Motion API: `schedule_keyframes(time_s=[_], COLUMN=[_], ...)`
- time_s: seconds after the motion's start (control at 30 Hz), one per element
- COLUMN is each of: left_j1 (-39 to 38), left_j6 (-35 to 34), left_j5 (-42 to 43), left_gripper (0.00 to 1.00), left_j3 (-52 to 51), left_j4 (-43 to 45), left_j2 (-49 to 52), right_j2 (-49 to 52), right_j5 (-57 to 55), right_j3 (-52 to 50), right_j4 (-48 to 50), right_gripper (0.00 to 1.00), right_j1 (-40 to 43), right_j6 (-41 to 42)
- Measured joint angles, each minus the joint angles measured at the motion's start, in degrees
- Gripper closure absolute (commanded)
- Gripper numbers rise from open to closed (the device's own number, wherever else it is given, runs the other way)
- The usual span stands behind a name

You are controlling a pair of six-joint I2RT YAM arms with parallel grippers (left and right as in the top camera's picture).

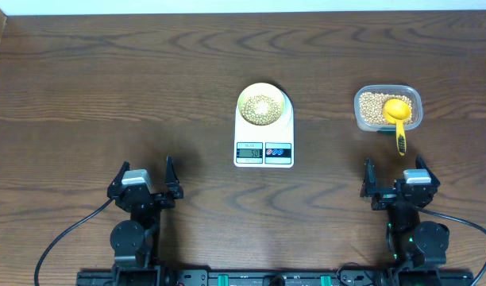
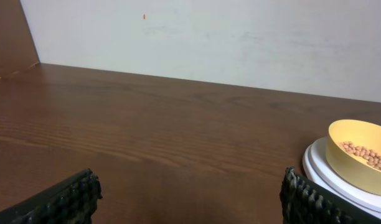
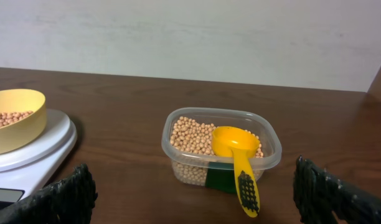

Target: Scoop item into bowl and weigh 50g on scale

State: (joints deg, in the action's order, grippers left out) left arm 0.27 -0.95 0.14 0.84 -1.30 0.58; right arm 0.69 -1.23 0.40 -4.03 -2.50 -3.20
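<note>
The pale yellow bowl (image 1: 261,106) holds tan beans (image 1: 260,107) and stands on the white scale (image 1: 264,149) at mid-table; its display is lit. The same bowl (image 2: 358,155) and scale (image 2: 330,177) show at the right of the left wrist view, and the bowl (image 3: 13,118) on the scale (image 3: 35,152) shows at the left of the right wrist view. More beans (image 3: 193,140) fill a clear tub (image 3: 221,152), with a yellow scoop (image 3: 237,155) resting in it. My left gripper (image 1: 146,181) and right gripper (image 1: 394,181) stand open and empty near the front edge, the right one just short of the scoop's handle.
The clear tub (image 1: 388,109) with the scoop (image 1: 398,119) sits at the right, its handle hanging over the near rim toward my right gripper. A pale wall runs behind the table's far edge.
</note>
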Motion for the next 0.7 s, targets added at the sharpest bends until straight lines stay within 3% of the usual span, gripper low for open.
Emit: schedule_keyframes(time_s=[0.7], left_j1=[0.81], left_j6=[3.41], left_j5=[1.07], left_gripper=[0.06], left_j3=[0.11], left_j4=[-0.22], left_j2=[0.0], right_j2=[0.0], right_j5=[0.0], right_j3=[0.0], right_j4=[0.0], right_gripper=[0.01], right_j1=[0.0], right_j6=[0.0])
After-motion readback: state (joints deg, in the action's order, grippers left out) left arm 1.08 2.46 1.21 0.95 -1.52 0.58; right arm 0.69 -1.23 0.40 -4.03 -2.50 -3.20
